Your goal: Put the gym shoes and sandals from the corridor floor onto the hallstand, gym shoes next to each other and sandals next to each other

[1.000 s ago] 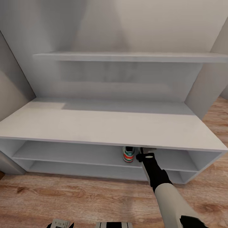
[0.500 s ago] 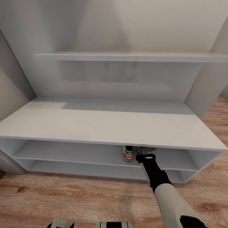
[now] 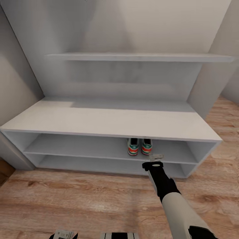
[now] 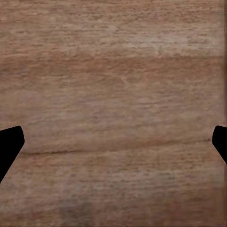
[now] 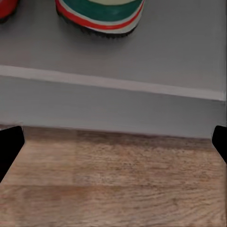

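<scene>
While the two gym shoes sit side by side on the upper tier of the hallstand, heels facing out, the right gripper hangs just in front of that tier with nothing in it. In the right wrist view its jaws are spread wide, only the dark tips poking in at the two edges, and the striped heel of the right-hand sneaker sits just past the shelf lip. The left gripper points straight at the corridor floor, jaws wide apart too, holding nothing.

So the sneakers look done. No sandals anywhere in these shots.

My guess on handling the sandals: light, with floppy leather straps and a stiffer footbed. I'd pinch across the sole edge or the wide strap near where it meets the footbed, not the strap's loose middle, since that'd probably fold and let the thing swing. Smooth leather might slip a bit.
</scene>
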You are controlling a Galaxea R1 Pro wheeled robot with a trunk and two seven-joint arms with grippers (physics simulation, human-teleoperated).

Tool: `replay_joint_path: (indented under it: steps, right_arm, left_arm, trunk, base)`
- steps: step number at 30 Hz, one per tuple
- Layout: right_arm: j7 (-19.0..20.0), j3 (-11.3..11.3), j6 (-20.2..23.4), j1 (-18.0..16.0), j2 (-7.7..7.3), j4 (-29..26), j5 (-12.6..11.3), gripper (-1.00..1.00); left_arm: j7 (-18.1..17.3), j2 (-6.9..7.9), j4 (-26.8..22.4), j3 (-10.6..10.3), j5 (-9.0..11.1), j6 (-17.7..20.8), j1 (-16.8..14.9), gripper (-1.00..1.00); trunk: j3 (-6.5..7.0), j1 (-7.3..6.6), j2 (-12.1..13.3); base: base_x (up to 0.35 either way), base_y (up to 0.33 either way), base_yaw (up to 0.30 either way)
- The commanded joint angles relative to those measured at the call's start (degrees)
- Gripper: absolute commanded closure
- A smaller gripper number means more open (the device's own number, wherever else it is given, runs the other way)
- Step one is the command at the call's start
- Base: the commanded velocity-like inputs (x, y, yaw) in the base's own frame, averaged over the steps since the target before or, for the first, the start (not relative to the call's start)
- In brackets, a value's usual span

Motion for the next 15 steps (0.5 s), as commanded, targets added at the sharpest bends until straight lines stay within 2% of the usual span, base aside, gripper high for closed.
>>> replay_joint_path:
  steps: [1,15]
  right_arm:
    - [0.1,-0.2,0.3,0.0,0.06,-0.1,0.3,-1.0]
    - [0.1,0.0,0.0,0.0,0.06,0.5,0.4,-1.0]
  left_arm:
    - [-0.4,-0.03,0.0,0.5,-0.6,-0.3,0.0,-1.0]
    - [-0.3,0.18,-0.9,0.6,-0.3,-0.3,-0.3,-1.0]
  trunk:
    - [-0.04,-0.05,0.0]
    - [-0.04,-0.05,0.0]
  base:
    - [-0.337,0.0,0.0]
    - [-0.337,0.0,0.0]
